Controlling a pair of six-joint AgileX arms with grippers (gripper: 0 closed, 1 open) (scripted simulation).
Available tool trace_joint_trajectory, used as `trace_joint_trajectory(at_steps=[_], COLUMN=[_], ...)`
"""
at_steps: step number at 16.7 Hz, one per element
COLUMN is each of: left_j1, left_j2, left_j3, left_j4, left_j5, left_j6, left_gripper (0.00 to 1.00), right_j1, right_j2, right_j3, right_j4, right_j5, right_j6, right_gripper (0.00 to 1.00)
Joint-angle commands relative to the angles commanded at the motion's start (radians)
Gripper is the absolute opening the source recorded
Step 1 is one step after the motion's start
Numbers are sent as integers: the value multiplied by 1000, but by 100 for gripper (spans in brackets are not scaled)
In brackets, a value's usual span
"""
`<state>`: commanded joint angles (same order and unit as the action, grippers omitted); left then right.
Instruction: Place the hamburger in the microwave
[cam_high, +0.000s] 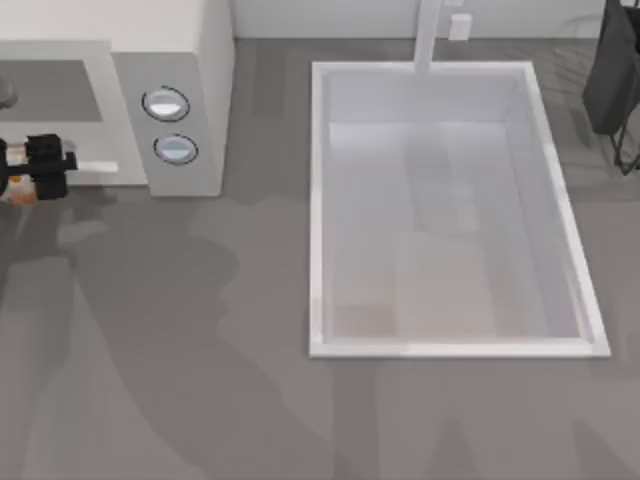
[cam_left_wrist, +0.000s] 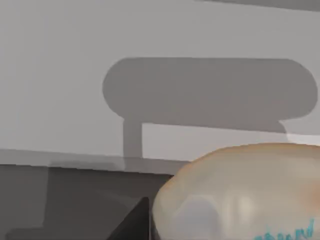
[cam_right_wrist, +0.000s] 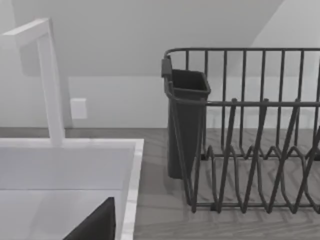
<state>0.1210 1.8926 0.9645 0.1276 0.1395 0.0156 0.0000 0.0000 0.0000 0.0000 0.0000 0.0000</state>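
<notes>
One arm works at the microwave's front, carrying the hamburger.

Left gripper (cam_high: 42, 165) sits just in front of the microwave (cam_high: 190, 70), at its grey cavity side, left of the two silver knobs (cam_high: 166, 104); its jaws are closed on the hamburger (cam_left_wrist: 240, 192), whose pale-tan bun with orange-brown edge lies close under the left wrist camera, facing the microwave's white wall. Right of the microwave lies the white sink basin (cam_high: 322, 200) set in the grey tabletop (cam_high: 180, 350). Farther from the microwave, past the sink's faucet (cam_right_wrist: 50, 85), stands a dark dish rack (cam_right_wrist: 250, 150). Whether the right arm's jaws are open or closed, I cannot tell.
</notes>
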Motion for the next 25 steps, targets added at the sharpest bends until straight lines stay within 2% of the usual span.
trace_joint_trajectory(at_steps=[5, 10, 18, 25], left_j1=[54, 87, 85, 64], left_j2=[125, 192, 204, 376], left_j3=[-71, -104, -90, 195], left_j4=[464, 717, 736, 629], left_j5=[54, 92, 94, 72], left_j6=[47, 77, 82, 71], left_gripper=[0, 0, 0, 0], right_j1=[0, 0, 0, 0], right_j2=[0, 0, 0, 0], right_j3=[0, 0, 0, 0], right_j4=[0, 0, 0, 0], right_j5=[0, 0, 0, 0], right_j6=[0, 0, 0, 0], right_gripper=[100, 100, 100, 100])
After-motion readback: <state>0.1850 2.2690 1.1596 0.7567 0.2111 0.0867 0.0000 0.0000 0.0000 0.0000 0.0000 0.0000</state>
